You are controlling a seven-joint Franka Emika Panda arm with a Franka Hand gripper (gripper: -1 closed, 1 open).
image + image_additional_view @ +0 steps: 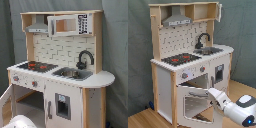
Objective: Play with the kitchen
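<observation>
Jaws first: whether they stand wide or pinched cannot be told, for the gripper (pixel 214 95) shows only as a white tip at the edge of the oven door (pixel 195 103) in the second exterior view; in the first exterior view just a blurred white part of the arm (pixel 20 121) sits at the bottom edge.

Largest comes the kitchen (pixel 190 60), a tall toy unit of white panels and pale wood standing on a wooden floor (pixel 140 119) before a grey curtain (pixel 114 40). It looks rigid and fairly heavy, unlikely to shift under a light push, though a hard sideways pull on so tall a thing could rock it. The body is nothing to grip; its moving parts are.

Next, the oven door hangs swung outward. A stiff board with a window, it should turn freely on its hinge; its free edge or handle is the natural hold.

Then the narrow cupboard door (pixel 61 106) beside it, shut, with a slim handle.

The stovetop (pixel 36 66) and sink (pixel 72 74) are flat and fixed, offering no purchase.

The black faucet (pixel 84 58) is thin and curved, probably the most breakable part.

Smallest, the knobs (pixel 184 76) are hard, smooth and round, apt to slip, needing a pinch across the rim.
</observation>
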